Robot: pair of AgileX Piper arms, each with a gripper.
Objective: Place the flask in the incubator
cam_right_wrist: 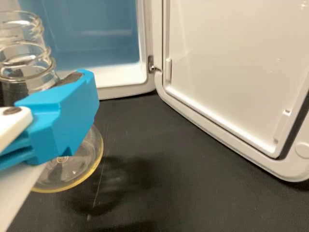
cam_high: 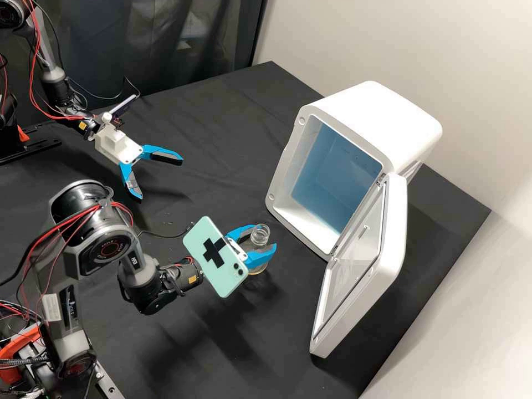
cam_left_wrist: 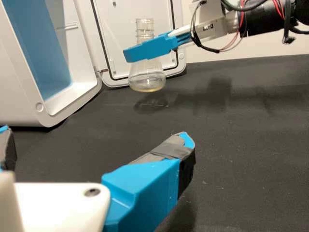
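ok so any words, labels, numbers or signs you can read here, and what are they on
Nothing can be quoted.
Print on the near arm's joint ring: too small to read.
The white label lower on that arm: too small.
On the mint phone: a black tape cross, no text.
On the flask and incubator: no print seen.

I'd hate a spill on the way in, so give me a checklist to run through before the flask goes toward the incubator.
1. Grip: ok. The right pincer is shut on the neck of the flask.
2. Flask upright: ok.
3. Flask off the bench: ok, its shadow lies apart beneath it in the left wrist view.
4. Way into the incubator: ok, the door stands wide open beside the opening.
5. Flask capped: not ok, no cap on its neck.
6. Left pincer out of the way: ok, open and well back from the incubator.
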